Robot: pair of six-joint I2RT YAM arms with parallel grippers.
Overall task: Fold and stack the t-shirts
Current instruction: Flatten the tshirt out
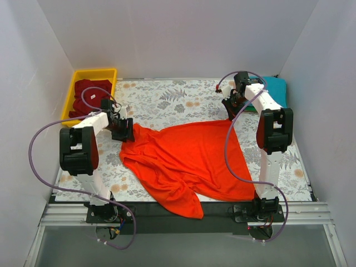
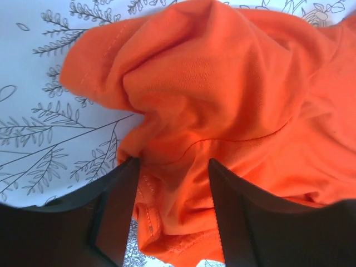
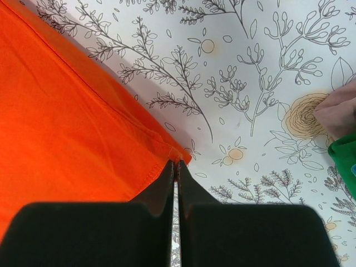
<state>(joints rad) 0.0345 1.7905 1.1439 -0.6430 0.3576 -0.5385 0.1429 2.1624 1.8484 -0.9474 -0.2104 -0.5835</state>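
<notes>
Desk (image 1: 167, 97): you had it covered edge to edge with a floral cloth, both arms reaching in over it from the near side.
Orange-red t-shirt (image 1: 183, 158): it lay spread across the middle of your desk, rumpled, with its near left part spilling over the front edge.
Yellow bin (image 1: 75, 83): it sat at your far left corner, well apart from the spread shirt.
Maroon t-shirt (image 1: 92, 92): it lay crumpled inside that bin.
Teal t-shirt (image 1: 276, 88): it rested folded at your far right, just behind the right arm.
Green t-shirt (image 3: 346, 161): only a sliver showed at the edge of your right wrist view.
Left tool (image 2: 173, 161): you had it closing on a bunched fold at the orange-red shirt's far left corner, the cloth filling the gap between its fingers.
Right tool (image 3: 176, 162): clenched tight, tips right at the shirt's far right hem corner; whether any cloth was caught, you could not tell.
</notes>
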